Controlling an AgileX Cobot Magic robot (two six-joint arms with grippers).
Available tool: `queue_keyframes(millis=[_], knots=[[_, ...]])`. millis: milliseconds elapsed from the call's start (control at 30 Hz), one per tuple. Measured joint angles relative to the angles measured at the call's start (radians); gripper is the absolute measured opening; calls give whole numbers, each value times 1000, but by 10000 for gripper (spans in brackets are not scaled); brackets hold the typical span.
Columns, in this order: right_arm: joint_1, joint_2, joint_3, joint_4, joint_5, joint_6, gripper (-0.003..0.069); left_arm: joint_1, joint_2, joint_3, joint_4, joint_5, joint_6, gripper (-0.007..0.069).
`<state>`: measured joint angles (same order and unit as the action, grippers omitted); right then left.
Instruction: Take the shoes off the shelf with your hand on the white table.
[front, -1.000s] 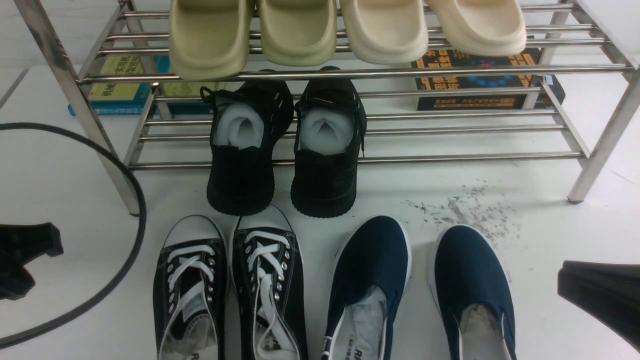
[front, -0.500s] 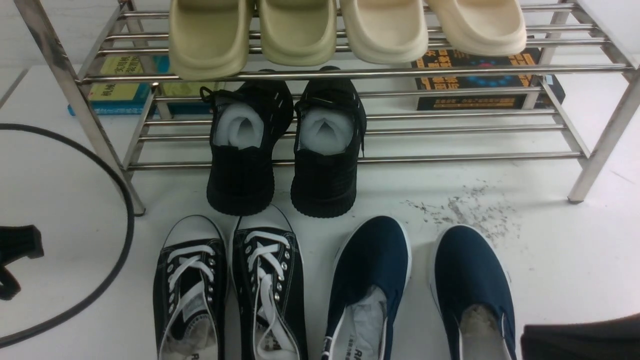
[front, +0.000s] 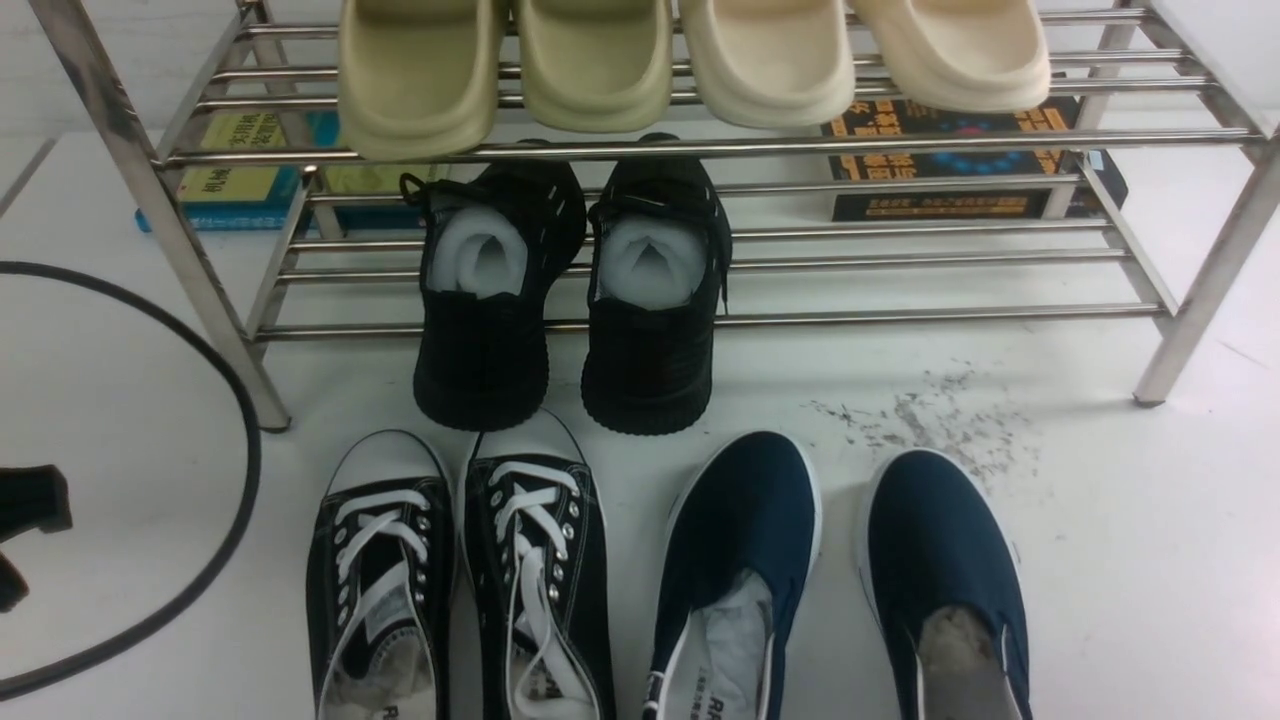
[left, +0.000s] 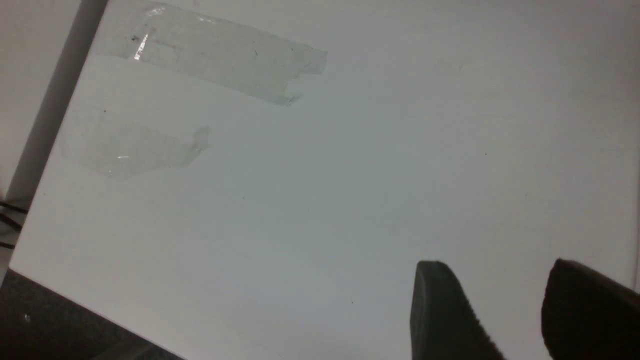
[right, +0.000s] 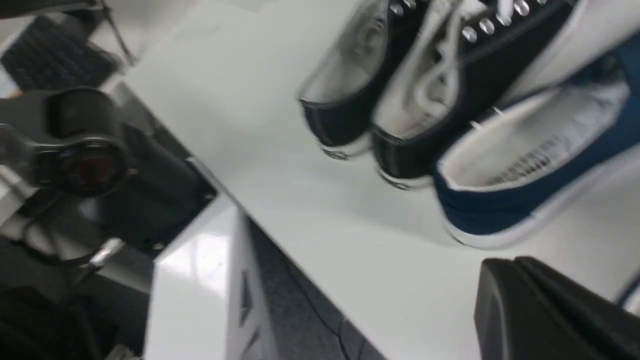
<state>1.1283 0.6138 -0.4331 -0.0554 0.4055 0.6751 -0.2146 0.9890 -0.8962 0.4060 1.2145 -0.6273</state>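
The shoes (front: 460, 570) stand side by side on the white table (front: 1100, 560), toes toward the shelf (front: 700, 148) and clear of its rails. The placing is judged complete. Any pull-away should run straight back from the pair, keeping the black cable (front: 240, 480) off the laces.

Left gripper (left: 497, 280): jaws well apart, holding nothing, over bare table. Right gripper (right: 545, 310): only a dark edge shows, the jaws nearly shut.

Black left tool (left: 500, 280), ridged fingers (left: 440, 310); thin black cable (front: 250, 455) loop.
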Motion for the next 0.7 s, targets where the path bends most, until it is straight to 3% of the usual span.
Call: queue_keyframes(millis=[100, 133, 200, 233, 267, 433, 533, 700], knots=[[-108, -23, 33, 0, 2, 0, 21, 0, 0, 0, 0, 2, 0, 316], [-232, -61, 60, 0, 1, 0, 23, 0, 0, 0, 1, 2, 0, 316], [-302, -87, 82, 0, -3, 0, 25, 0, 0, 0, 1, 2, 0, 316], [-431, -141, 119, 0, -15, 0, 26, 0, 0, 0, -3, 3, 0, 316], [-446, -148, 130, 0, -20, 0, 26, 0, 0, 0, -4, 3, 0, 316], [-875, -408, 321, -2, -72, -6, 32, 0, 0, 0, -51, 17, 0, 316], [-1045, -530, 420, 2, -77, -7, 36, 0, 0, 0, -46, 17, 0, 316], [-1226, -620, 452, 38, -44, -8, 40, 0, 0, 0, -4, 16, 0, 316]])
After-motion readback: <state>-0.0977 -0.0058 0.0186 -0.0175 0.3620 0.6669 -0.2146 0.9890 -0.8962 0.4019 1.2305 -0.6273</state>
